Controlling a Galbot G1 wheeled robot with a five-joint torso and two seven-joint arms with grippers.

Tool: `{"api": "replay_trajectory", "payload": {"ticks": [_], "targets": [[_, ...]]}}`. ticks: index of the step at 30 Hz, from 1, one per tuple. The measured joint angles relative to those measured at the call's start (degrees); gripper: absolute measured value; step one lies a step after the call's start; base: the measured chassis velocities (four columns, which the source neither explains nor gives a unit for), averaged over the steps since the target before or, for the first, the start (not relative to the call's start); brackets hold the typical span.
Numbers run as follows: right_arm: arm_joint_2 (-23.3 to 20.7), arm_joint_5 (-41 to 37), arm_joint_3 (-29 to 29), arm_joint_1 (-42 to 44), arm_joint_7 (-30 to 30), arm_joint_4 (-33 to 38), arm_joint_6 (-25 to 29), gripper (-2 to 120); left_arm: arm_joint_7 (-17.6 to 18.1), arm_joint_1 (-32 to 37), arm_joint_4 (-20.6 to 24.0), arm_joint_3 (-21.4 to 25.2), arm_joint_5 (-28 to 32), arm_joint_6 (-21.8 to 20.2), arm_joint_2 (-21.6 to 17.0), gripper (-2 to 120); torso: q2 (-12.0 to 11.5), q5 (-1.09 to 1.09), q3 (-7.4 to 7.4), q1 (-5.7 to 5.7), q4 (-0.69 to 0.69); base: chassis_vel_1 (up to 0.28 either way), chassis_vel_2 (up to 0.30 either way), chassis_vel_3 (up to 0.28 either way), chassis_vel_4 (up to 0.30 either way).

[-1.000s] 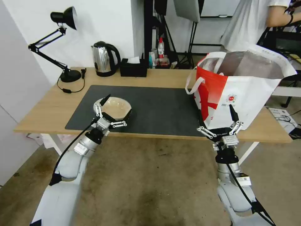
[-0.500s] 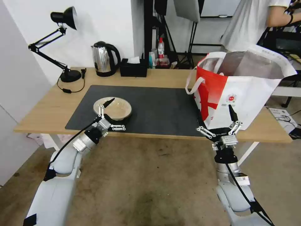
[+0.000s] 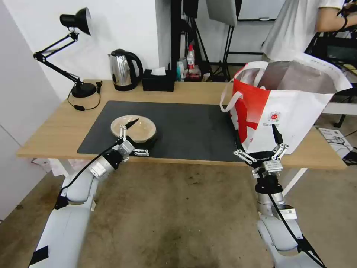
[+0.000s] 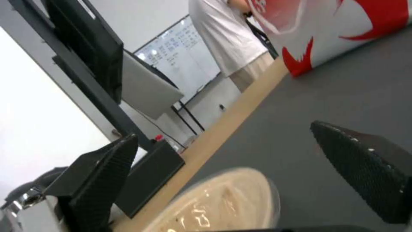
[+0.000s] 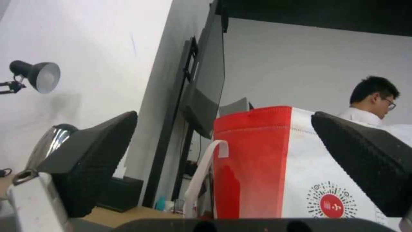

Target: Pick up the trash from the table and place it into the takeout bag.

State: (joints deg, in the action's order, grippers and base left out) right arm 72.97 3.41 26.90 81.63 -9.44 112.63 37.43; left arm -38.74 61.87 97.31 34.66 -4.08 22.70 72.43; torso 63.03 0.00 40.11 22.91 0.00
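Left gripper, fingers spread, is still above the near side of the shallow beige bowl on the table. Closing low may skid it; a thin-rim pinch could tip it short of the takeout bag. Right gripper idles spread.

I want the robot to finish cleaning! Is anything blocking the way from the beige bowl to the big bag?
Nothing visible does. Bare dark grey mat lies between the shallow beige bowl, at the open left gripper, and the boxy white-and-red takeout bag.
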Motion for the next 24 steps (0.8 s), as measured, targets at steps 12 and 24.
{"api": "replay_trajectory", "payload": {"ticks": [12, 24], "targets": [[0.16, -0.02, -0.04, -0.36, 0.0, -0.41, -0.08, 100, -0.79, -0.7, -3.08, 0.0, -1.45, 0.05, 0.13, 100, 0.0, 0.0, 0.0, 0.0, 0.0, 0.0, 0.0, 0.0, 0.0], [-0.07, -0.19, -0.1, -0.87, -0.02, -0.83, -0.12, 100, -0.91, -1.19, -4.89, 0.08, -2.19, 0.12, 0.3, 100, 0.0, -0.01, -0.01, 0.01, 0.0, 0.0, 0.0, 0.0, 0.0]]}}
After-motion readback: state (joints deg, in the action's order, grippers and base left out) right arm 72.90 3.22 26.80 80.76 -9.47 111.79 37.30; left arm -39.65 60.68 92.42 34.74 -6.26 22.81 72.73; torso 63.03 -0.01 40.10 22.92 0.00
